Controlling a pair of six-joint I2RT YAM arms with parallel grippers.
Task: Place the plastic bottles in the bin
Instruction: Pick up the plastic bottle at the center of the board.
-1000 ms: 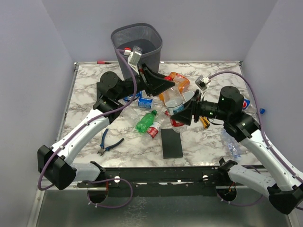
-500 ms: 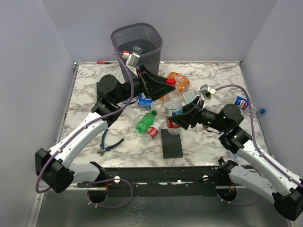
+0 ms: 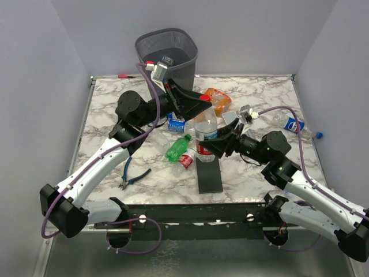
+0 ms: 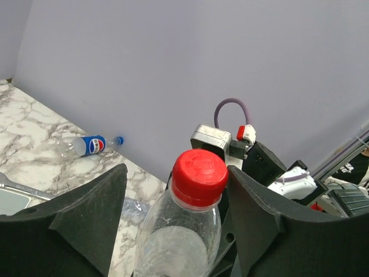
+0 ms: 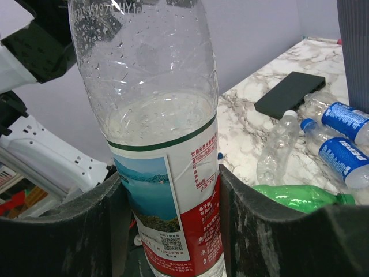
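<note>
My right gripper is shut on the lower body of a clear plastic bottle with a red and white label, holding it upright above the table. Its red cap sits between the fingers of my open left gripper; the right finger touches the cap, the left one stands apart. The dark mesh bin stands at the back left, behind the left gripper. On the marble lie a green bottle, an orange one and blue-labelled ones.
A flat black slab lies near the front edge under the held bottle. Blue-handled pliers lie at the front left. Another blue-labelled bottle lies by the right wall. A crushed clear bottle lies beside the green one.
My right gripper closed on the bottle and carried it left. My left gripper opened, and the cap now sits between its fingers.
</note>
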